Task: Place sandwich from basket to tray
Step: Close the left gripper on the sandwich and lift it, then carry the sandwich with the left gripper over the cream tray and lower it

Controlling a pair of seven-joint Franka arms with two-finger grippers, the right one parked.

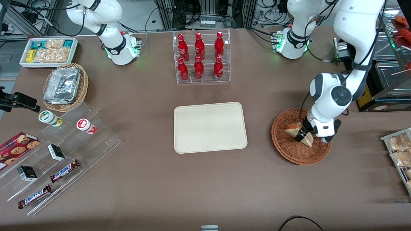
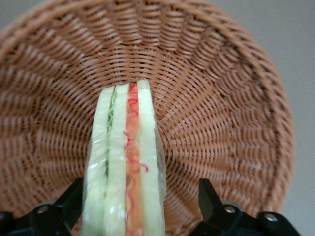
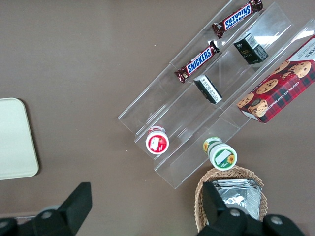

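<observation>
The reddish-brown wicker basket [image 1: 289, 151] stands toward the working arm's end of the table, beside the cream tray [image 1: 210, 128]. One sandwich lies in it, its middle hidden from the front camera by my gripper. My gripper [image 1: 301, 134] is over the basket, above the sandwich. In the left wrist view the basket [image 2: 221, 98] fills the frame, and the gripper [image 2: 140, 199] stands open above a sandwich [image 2: 125, 162] with white bread, green and orange-red layers. Neither finger [image 2: 66, 204] touches the bread.
A clear rack of red bottles [image 1: 201, 57] stands farther from the front camera than the tray. Bags of beige snacks [image 1: 399, 150] lie at the working arm's table edge. A foil-lined basket [image 1: 64, 86], white snack bin [image 1: 49, 51] and acrylic steps with bars [image 1: 64, 150] lie toward the parked arm's end.
</observation>
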